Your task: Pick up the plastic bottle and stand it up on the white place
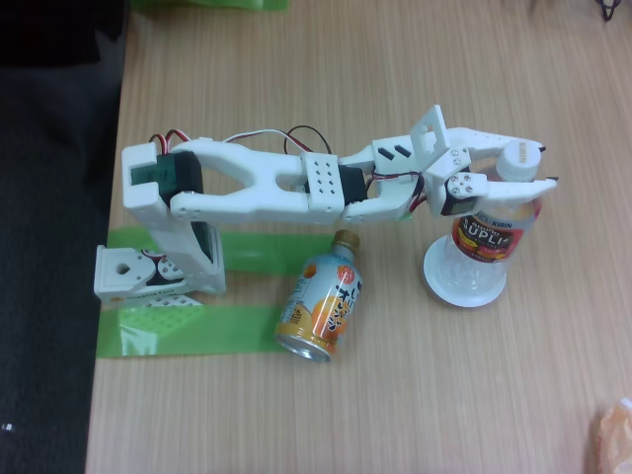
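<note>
The plastic bottle (491, 235), clear with a white cap and a red-orange label, stands upright in the fixed view. Its base rests on the white place (435, 276), a small round dish at the right of the table. My gripper (548, 165) reaches in from the left at the bottle's top. One white finger lies on each side of the cap and neck, shut on the bottle. The arm (296, 178) stretches across from its base (148, 272) at the left.
An orange-and-blue can (321, 301) with a gold cap lies on its side left of the dish. Green tape strips (197, 328) mark the table near the base. The table's left edge (111, 296) drops to dark floor. An orange wrapper (617, 434) pokes in bottom right.
</note>
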